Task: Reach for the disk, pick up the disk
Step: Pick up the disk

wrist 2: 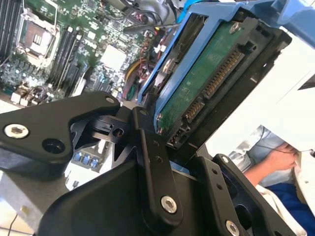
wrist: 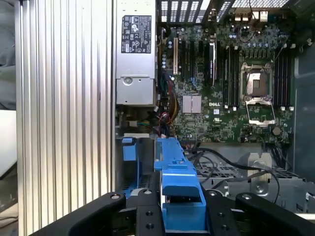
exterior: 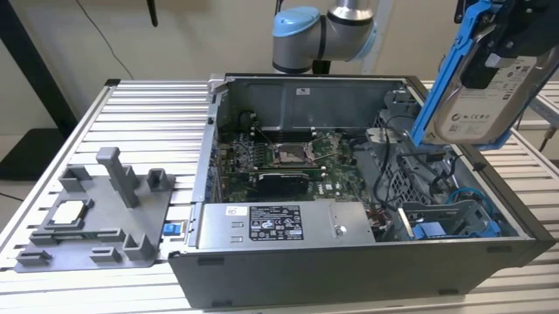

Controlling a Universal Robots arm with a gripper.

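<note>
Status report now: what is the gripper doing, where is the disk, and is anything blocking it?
Gripper shut on the disk. Disk lifted clear above the open computer case, blue bracket around it. Nothing touching it from below.

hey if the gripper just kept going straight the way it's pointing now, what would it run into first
Likely the open computer case. The gripper, shut on the disk, looks down into it in the first wrist view; cables and the metal drive cage lie nearest in line, though depth is uncertain.
</note>
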